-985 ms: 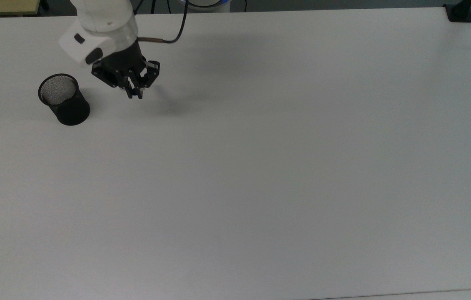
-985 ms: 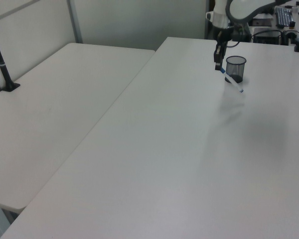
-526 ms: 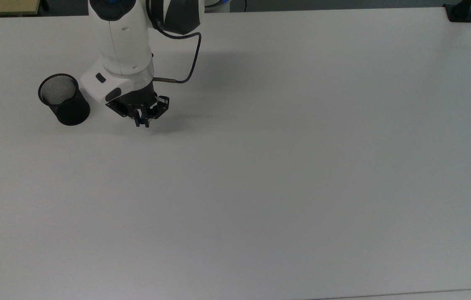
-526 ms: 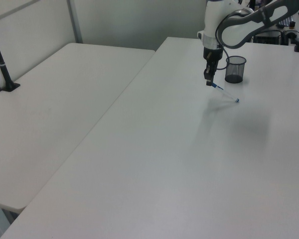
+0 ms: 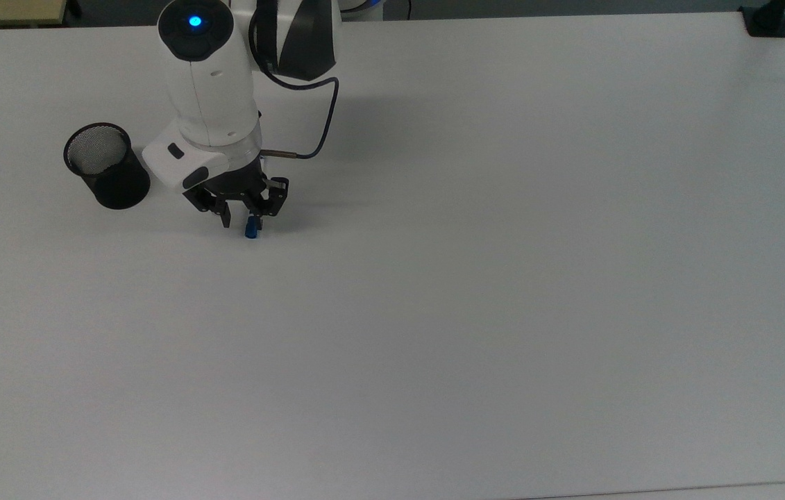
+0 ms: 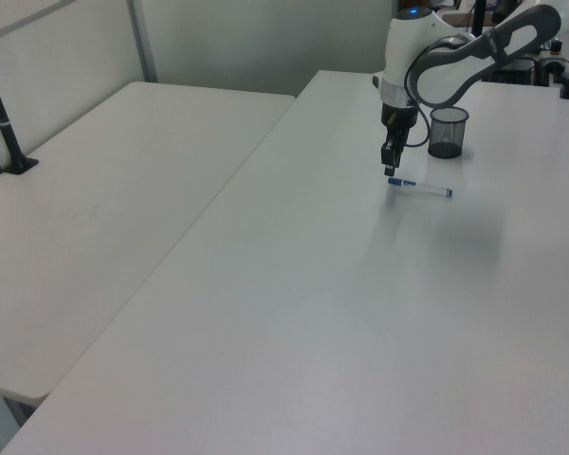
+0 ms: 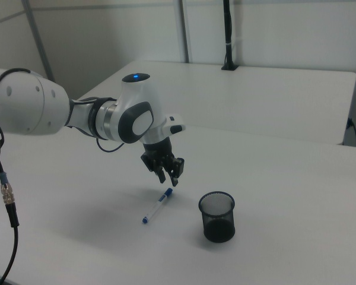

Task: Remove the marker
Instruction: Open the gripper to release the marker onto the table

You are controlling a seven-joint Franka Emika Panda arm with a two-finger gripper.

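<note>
top view / marker [image 5: 251, 228]: only a blue end showed, poking out from under the gripper [image 5: 242, 215], flat on the white table [image 5: 475, 278].
top view / gripper: fingers apart, nothing clamped, pointed down at the table.
top view / mesh cup [image 5: 107, 166]: black, upright, off to the top view's left of the gripper, not touching it.
left view / marker [image 6: 421, 187]: lay flat on the table [image 6: 294, 313]; white barrel, blue cap at the end by the gripper [image 6: 390, 167], small blue tip at the far end.
left view / mesh cup [image 6: 448, 132]: stood beyond the marker, apart from it.
right view / marker [image 7: 156, 206]: slim white barrel, blue at both ends, lying on the table [image 7: 296, 196] just below the gripper [image 7: 168, 174].
right view / gripper: fingers spread, clear of the marker.
right view / mesh cup [image 7: 217, 217]: to the right view's right of the marker, near but separate.
</note>
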